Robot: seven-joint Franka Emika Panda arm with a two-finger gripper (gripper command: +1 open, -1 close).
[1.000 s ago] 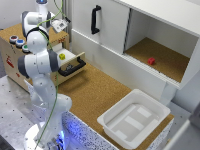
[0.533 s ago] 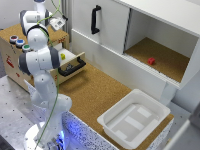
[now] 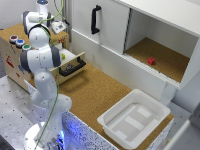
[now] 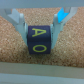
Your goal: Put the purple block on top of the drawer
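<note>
In the wrist view the purple block (image 4: 39, 39), with yellow letters on its face, sits between my two fingertips (image 4: 19, 27) on a cork surface. The jaws press its two sides. My gripper (image 4: 39, 31) is shut on it. In the exterior view my gripper (image 3: 59, 26) hangs over the cork top of the light wooden drawer unit (image 3: 12, 57) at the exterior view's left. The block itself is hidden by the hand there. The unit's drawer is pulled out, with its black bar handle (image 3: 73, 66) toward the cork floor.
Three round coloured buttons (image 3: 19, 42) sit on the unit's top. A yellow thing (image 3: 63, 56) lies in the open drawer. A big white cabinet with a black handle (image 3: 94, 19) holds a small red block (image 3: 151, 61). A white tray (image 3: 134, 118) stands at the front right.
The arm's upper links have shifted slightly toward the exterior view's right; the gripper stays over the drawer unit's top.
</note>
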